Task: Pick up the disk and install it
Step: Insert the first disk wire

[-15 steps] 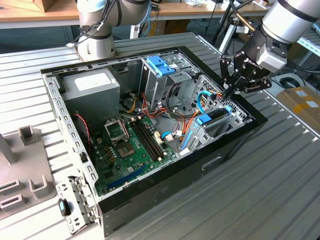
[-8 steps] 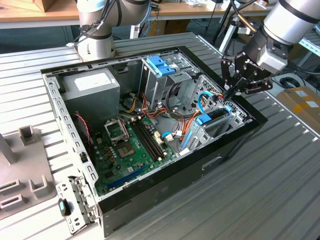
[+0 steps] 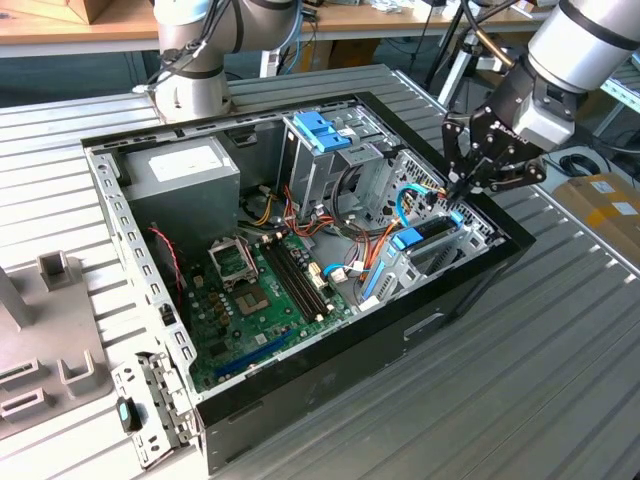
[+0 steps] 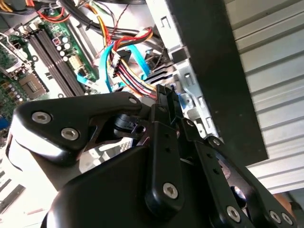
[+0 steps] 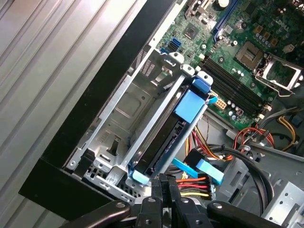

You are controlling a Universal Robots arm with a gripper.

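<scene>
The disk stands on edge in a slot of the metal drive cage at the corner of the open computer case on the exterior view's right. Its dark body sits between blue rails, with a blue tab on its upper edge. My gripper hangs just above the end of the disk nearest the bundle of cables. Its fingertips are nearly shut, most likely on a cable connector, and they show in both wrist views. I cannot tell whether they touch the disk.
Red, yellow and light-blue cables crowd the space next to the disk's end. The green motherboard lies in the case's middle, a grey power-supply box at its far corner, a second cage with a blue latch behind.
</scene>
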